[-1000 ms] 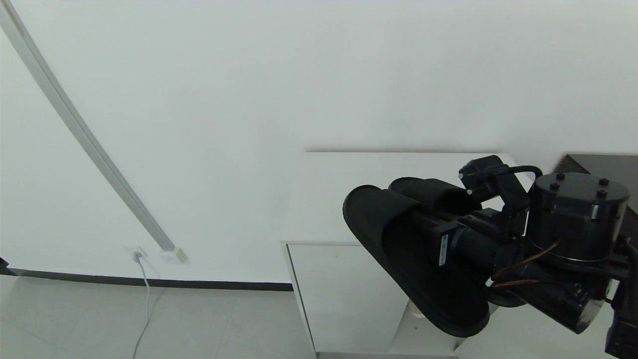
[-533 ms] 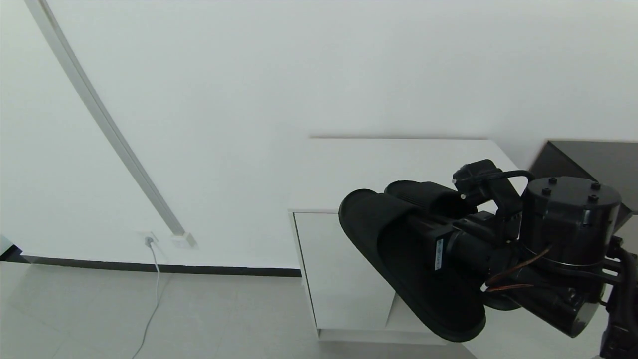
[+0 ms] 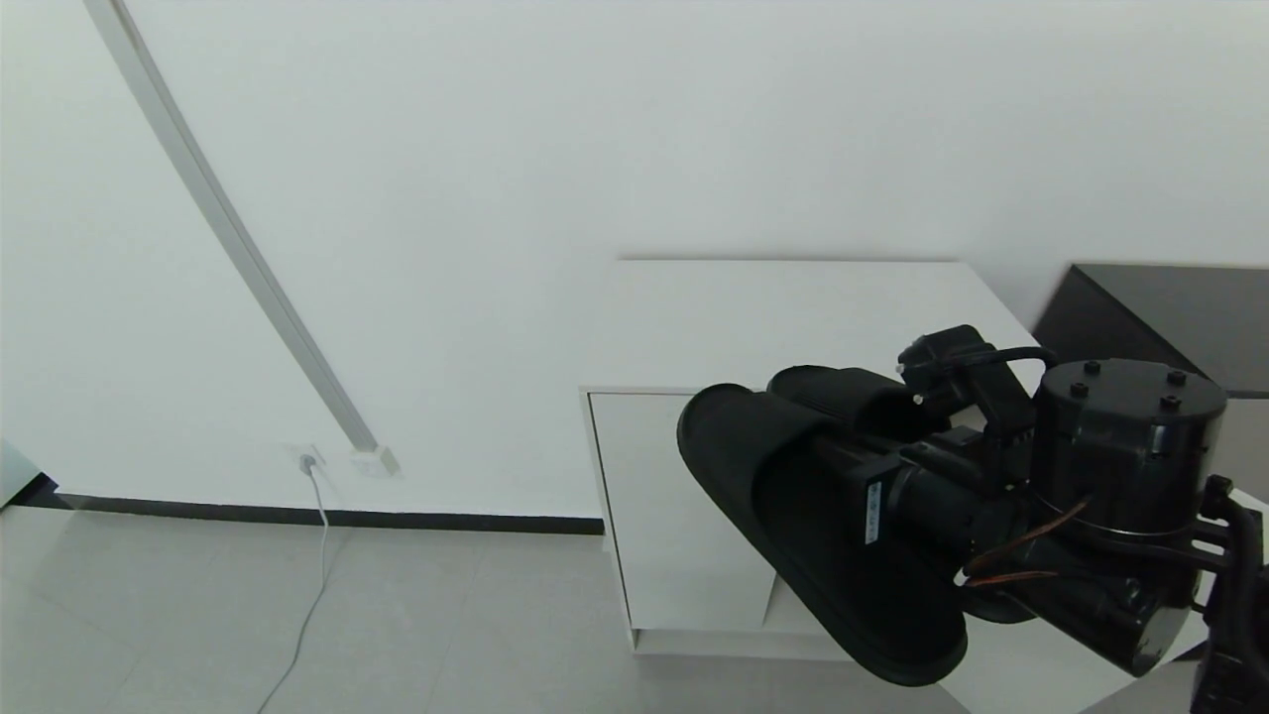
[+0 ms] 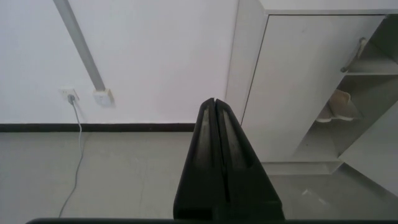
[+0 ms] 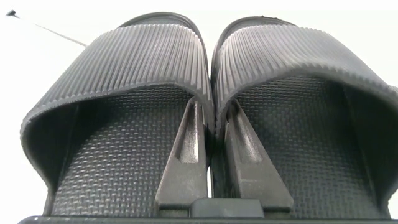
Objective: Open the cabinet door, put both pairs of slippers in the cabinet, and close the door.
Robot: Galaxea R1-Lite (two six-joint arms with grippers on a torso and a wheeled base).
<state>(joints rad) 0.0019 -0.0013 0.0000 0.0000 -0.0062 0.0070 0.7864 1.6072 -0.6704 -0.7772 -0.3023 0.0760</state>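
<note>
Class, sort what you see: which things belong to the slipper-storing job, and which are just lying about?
Job: black slippers, right gripper clamping them, white cabinet, pale slippers inside it.
Lying about: wall socket, grey cable, wall trunking, dark tabletop.

The right gripper has one finger inside each of the black slippers, pinching their inner sides together, and the fingertips show at the edges of the straps. The slippers' heels, back at the fingers' base, are cut off by the picture's edge. In the head view the slippers cover much of the cabinet beyond the fingers. Past the left gripper, to one side of its fingertips, a pale thing inside the cabinet is too small for us to name, and the cabinet's far side is cut off.
</note>
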